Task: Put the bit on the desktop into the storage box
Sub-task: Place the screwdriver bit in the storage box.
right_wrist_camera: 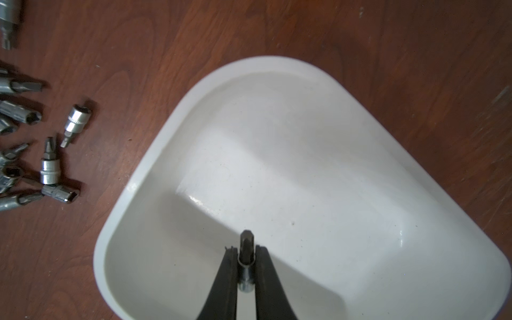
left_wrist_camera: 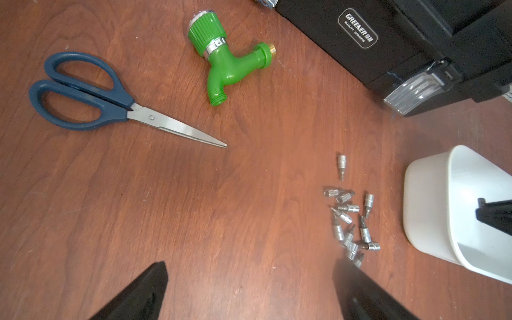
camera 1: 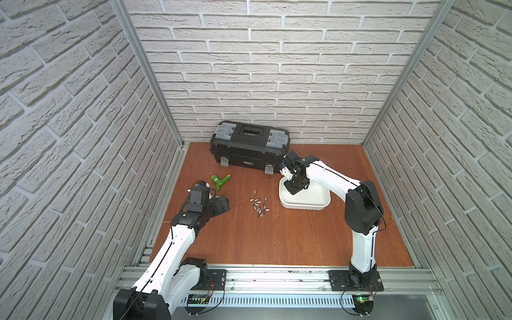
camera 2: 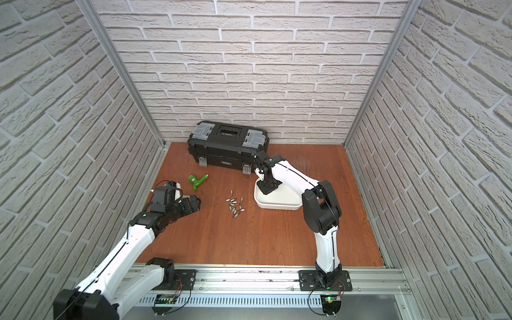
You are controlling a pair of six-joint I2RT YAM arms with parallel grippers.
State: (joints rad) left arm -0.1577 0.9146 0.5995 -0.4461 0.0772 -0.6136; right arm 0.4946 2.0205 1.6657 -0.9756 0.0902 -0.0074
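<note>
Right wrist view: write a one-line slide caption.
Right gripper holds a bit over the white storage box; more bits lie beside it on the desktop.

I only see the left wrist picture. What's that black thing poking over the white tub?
Observer: The right end effector, shut on a bit, held above the storage box.
Operator: Anything in the tub yet?
Observer: The right wrist view shows its visible floor bare.
Operator: Is that black case open?
Observer: No; in both top views the toolbox has its lid down.
</note>
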